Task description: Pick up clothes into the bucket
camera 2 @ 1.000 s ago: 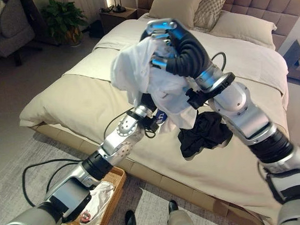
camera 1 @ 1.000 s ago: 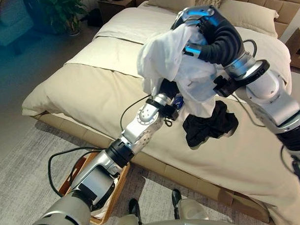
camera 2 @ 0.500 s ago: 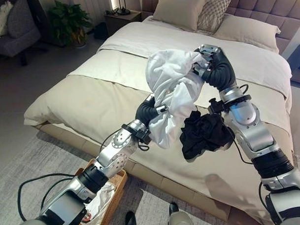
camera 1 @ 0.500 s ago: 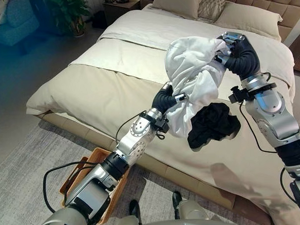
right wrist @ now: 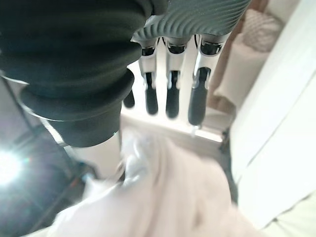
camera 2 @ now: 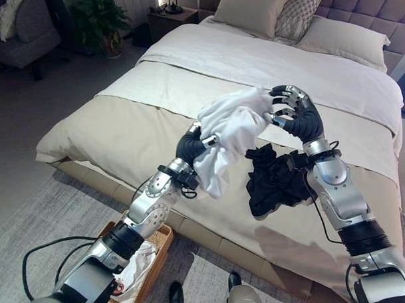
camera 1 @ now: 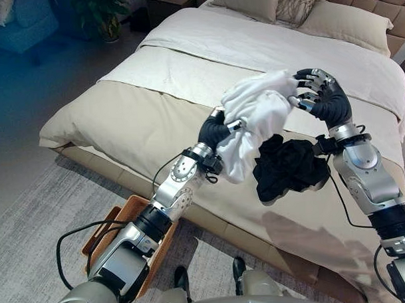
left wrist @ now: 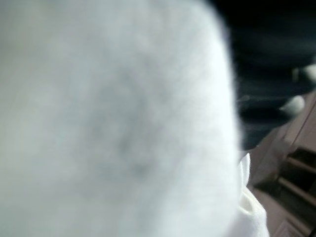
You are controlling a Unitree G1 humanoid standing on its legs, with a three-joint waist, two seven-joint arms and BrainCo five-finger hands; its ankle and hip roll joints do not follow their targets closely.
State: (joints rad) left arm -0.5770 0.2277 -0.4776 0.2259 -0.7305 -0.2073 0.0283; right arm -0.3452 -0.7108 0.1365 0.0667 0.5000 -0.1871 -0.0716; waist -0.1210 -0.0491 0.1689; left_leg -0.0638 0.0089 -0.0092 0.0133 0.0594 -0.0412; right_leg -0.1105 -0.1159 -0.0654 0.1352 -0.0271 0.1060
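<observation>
A wide bed (camera 2: 121, 121) takes up most of the room, spread with a beige duvet (camera 1: 121, 121) and, across the middle, a paler cream cover (camera 2: 206, 61). At its head lie two plain cream pillows (camera 2: 244, 10) and a patterned cushion (camera 2: 297, 12), set against a brown tufted headboard (camera 2: 364, 13). Beyond the bed's far corner stand a dark nightstand (camera 2: 174, 16) and a leafy potted plant (camera 2: 105, 18); an upholstered armchair (camera 2: 25, 38) sits near the plant. A grey patterned rug (camera 2: 39, 230) covers the floor beside the bed.
</observation>
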